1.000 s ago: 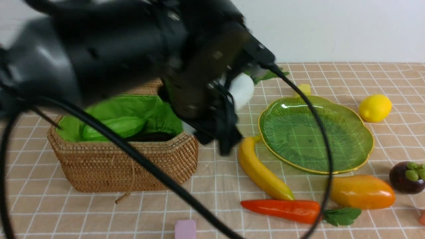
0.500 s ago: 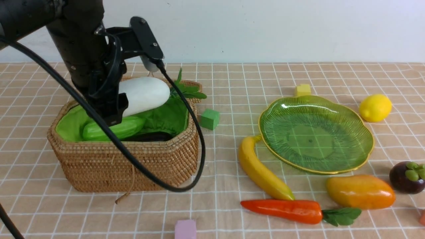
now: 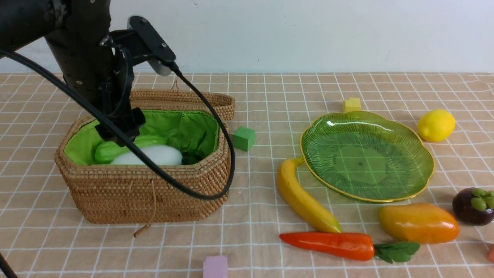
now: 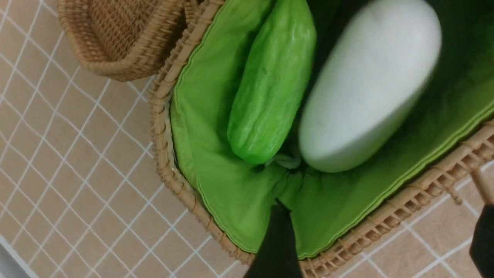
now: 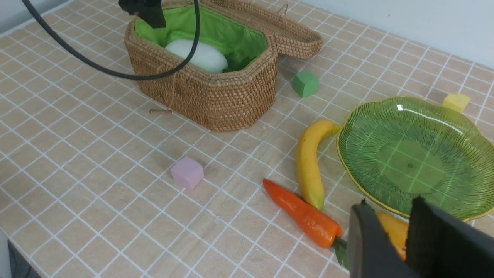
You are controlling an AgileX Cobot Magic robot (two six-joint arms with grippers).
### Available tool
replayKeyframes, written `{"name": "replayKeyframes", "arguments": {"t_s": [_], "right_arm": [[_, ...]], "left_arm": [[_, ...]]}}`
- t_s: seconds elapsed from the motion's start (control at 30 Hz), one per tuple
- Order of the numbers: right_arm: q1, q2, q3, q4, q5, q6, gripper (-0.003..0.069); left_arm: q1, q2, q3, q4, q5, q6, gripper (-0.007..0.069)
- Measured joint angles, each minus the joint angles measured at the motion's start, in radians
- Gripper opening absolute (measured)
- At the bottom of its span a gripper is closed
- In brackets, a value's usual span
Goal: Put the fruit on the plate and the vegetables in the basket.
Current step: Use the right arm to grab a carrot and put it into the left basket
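Front view: radish [image 3: 154, 155] and cucumber [image 3: 112, 148] lie in basket [image 3: 154, 193]; left gripper [image 4: 378, 210] above them, jaws wide apart, empty. Carrot [image 3: 328, 244] lies on cloth [image 3: 251, 239] near banana [image 3: 301, 197], not yet binned. We find plate [image 3: 366, 154] bare: banana, mango [image 3: 418, 222], lemon [image 3: 436, 125], mangosteen [image 3: 471, 206] all around it. Right gripper [image 5: 391, 206] empty, jaws near together; whether fully closed we cannot tell.

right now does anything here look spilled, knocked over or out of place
Nothing looks spilled or damaged. The radish lies beside the cucumber in the basket; the carrot lies out on the cloth, close by the banana.
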Motion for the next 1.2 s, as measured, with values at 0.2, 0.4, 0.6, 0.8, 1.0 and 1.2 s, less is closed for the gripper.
{"name": "replayKeyframes", "arguments": {"t_s": [0.2, 0.4, 0.6, 0.8, 1.0, 1.2], "right_arm": [[0.0, 0.131, 0.0, 0.0, -0.004, 0.0, 0.018], [-0.003, 0.399, -0.001, -0.004, -0.067, -0.013, 0.0181], [-0.107, 0.735, -0.005, 0.018, -0.106, -0.113, 0.0178], [-0.264, 0.994, -0.024, 0.136, -0.105, -0.387, 0.0165], [-0.281, 1.125, -0.024, 0.178, -0.159, -0.595, 0.0295], [-0.281, 1.163, -0.031, 0.152, -0.246, -0.71, 0.0449]], "left_arm": [[-0.042, -0.128, 0.0, -0.08, 0.052, -0.27, 0.0209], [-0.165, -0.349, 0.047, -0.163, 0.055, -0.345, -0.0013], [-0.231, -0.602, 0.274, -0.209, -0.049, -0.411, -0.0013], [-0.234, -0.925, 0.646, -0.303, -0.254, -0.429, -0.0013], [-0.234, -1.213, 0.944, -0.463, -0.511, -0.352, -0.0013], [-0.234, -1.247, 0.994, -0.492, -0.55, -0.308, -0.0013]]}}
